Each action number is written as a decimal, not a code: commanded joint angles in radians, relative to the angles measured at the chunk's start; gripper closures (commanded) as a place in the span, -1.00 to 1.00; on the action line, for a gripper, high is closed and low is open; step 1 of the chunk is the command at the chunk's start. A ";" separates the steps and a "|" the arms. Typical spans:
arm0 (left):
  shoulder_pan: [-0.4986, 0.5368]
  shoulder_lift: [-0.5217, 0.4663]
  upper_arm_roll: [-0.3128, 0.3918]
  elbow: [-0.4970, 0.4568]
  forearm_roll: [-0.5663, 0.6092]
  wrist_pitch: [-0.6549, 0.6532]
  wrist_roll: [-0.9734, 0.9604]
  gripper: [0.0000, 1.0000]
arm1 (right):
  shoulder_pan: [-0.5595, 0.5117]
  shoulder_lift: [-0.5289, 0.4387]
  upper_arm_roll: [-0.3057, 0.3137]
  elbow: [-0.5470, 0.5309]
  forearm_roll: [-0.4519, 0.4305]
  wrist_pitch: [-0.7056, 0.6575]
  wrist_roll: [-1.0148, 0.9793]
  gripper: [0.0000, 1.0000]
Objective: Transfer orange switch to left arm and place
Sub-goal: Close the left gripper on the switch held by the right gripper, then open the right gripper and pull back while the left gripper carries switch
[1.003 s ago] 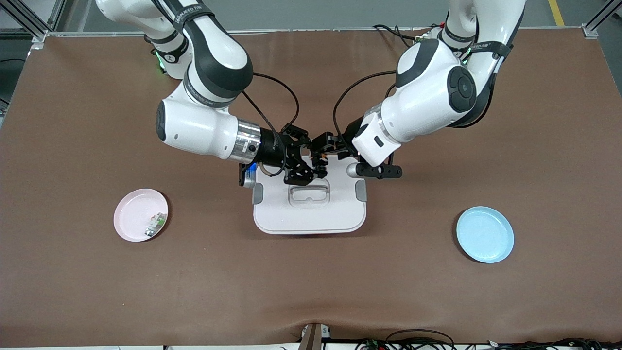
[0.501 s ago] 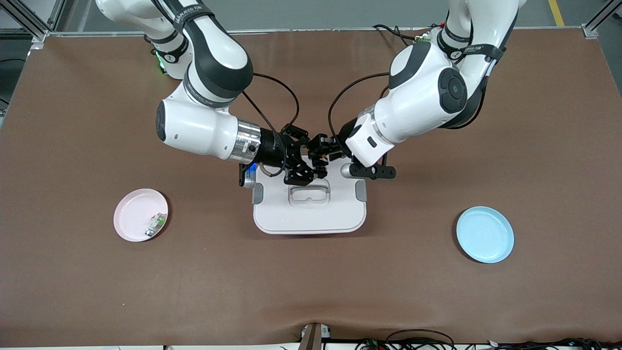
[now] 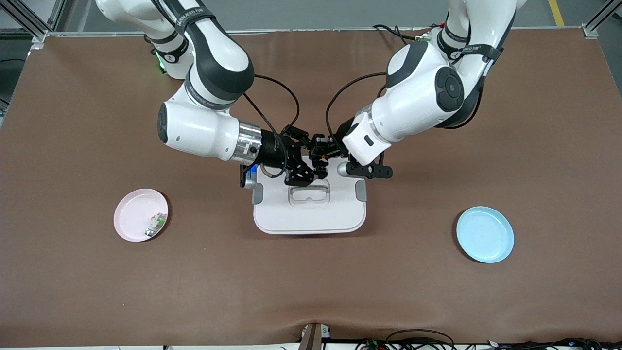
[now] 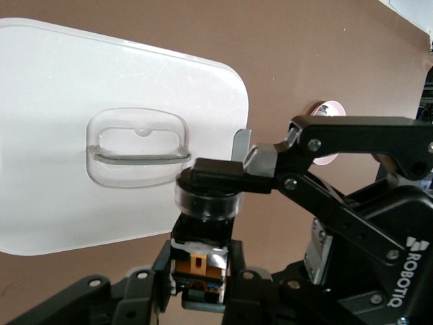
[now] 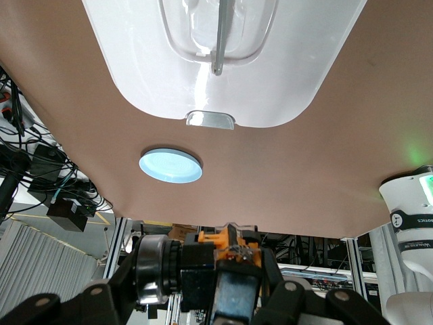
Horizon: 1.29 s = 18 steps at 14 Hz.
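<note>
In the middle of the front view, a little above centre, the two arms meet in the air over the upper edge of the white box (image 3: pixel 309 206), which sits on the brown table (image 3: pixel 73 291) with its lid handle showing. The orange switch (image 4: pixel 203 230) hangs between them, lifted clear of the lid, which looks like the way the task's demand to avoid the box is being met: the part passes over it rather than round it. The left gripper (image 3: pixel 311 156), coming in from the upper left of the front view, pinches one end of the switch; in the left wrist view its black fingers (image 4: pixel 223 176) clamp across the round clear-rimmed end. The right gripper (image 4: pixel 201 274), reaching from the upper right of the front view, has its fingers pressed onto the other end, the squarish body with the orange face, seen at the lower centre of its own wrist view. So both grippers hold the switch at once, each on its own end so that neither blocks the other, and my judgement is that this is the handover itself, with the right gripper's release the step to come. A pink plate (image 3: pixel 141 215) with a small green-and-white part (image 3: pixel 155 224) lies at lower left, a bare blue plate (image 3: pixel 485 234) at lower right, probably the goal.
</note>
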 commanded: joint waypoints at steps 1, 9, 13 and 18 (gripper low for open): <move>-0.003 0.007 0.003 0.007 0.000 0.009 -0.023 0.95 | 0.010 0.008 -0.009 0.021 0.007 0.004 0.002 0.53; 0.001 0.005 0.006 0.010 0.003 0.007 -0.016 1.00 | 0.004 0.008 -0.009 0.021 0.010 0.003 -0.001 -0.54; 0.009 0.004 0.006 0.010 0.003 0.006 -0.016 1.00 | -0.003 0.005 -0.009 0.025 0.010 0.003 0.001 -1.00; 0.018 -0.002 0.009 0.005 0.066 -0.020 -0.014 1.00 | -0.034 -0.003 -0.012 0.027 0.010 -0.032 0.001 -1.00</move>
